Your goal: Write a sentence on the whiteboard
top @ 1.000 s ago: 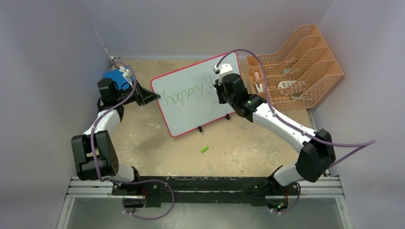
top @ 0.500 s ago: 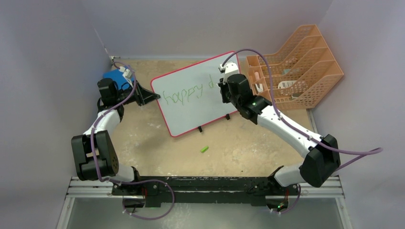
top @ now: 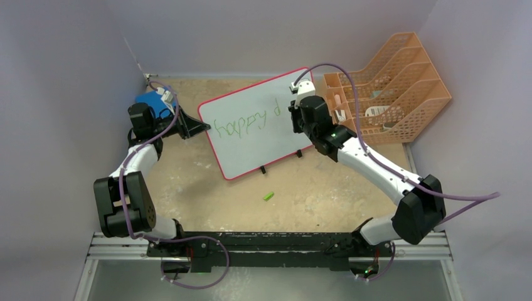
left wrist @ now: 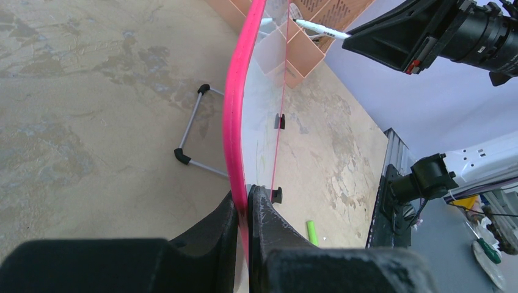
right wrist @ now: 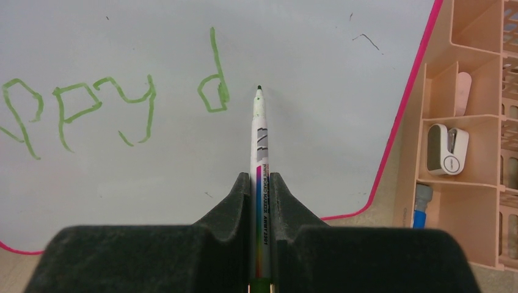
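The whiteboard (top: 251, 144), white with a red rim, stands tilted on the table's middle. The sentence (top: 241, 125) in green letters reads "happy d" across it. My left gripper (top: 202, 128) is shut on the board's left edge; in the left wrist view the red rim (left wrist: 235, 110) runs between my closed left gripper (left wrist: 244, 198). My right gripper (top: 293, 118) hovers at the board's right part, shut on a white marker (right wrist: 259, 128). In the right wrist view the marker's tip sits just right of the green "d" (right wrist: 214, 91) on the whiteboard (right wrist: 317, 49). Whether the tip touches the board I cannot tell.
An orange file rack (top: 392, 88) stands right of the board, close to my right arm. A green marker cap (top: 268, 196) lies on the table in front of the board. A blue pad (top: 150, 100) sits behind my left wrist. Walls close in left and right.
My right gripper has shifted a little to the right along the board with the marker, uncovering the "d". The left gripper and the board have not moved.
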Controlling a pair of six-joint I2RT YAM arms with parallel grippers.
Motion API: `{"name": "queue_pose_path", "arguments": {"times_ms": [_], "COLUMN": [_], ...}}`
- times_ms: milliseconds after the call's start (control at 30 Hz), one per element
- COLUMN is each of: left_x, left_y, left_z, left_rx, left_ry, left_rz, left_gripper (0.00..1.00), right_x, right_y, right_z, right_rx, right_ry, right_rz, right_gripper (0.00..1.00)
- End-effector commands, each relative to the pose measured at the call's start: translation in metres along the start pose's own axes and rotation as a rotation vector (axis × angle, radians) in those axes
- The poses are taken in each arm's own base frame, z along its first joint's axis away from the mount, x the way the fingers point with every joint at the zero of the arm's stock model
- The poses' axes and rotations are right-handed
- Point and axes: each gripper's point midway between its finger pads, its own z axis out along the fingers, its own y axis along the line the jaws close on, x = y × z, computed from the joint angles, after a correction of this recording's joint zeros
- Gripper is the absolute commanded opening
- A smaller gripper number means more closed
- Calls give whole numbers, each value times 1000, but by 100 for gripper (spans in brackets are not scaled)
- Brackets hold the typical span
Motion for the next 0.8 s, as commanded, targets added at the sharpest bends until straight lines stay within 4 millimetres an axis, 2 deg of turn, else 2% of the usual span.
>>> {"name": "queue_pose_path", "arguments": {"times_ms": [0,767], "left_x": [-13,-13], "left_y": [-7,-7], "left_z": [3,3], "left_rx": [5,8], "left_ry": [-13,-12], "left_rz": [98,97], "left_gripper": [0,0], "right_x": [-24,-31], "right_y": [2,2], "right_z": [2,10], "right_rx": [-7,2], "right_ry": [-73,-81], "right_rz": [23,14], "right_gripper": [0,0]}}
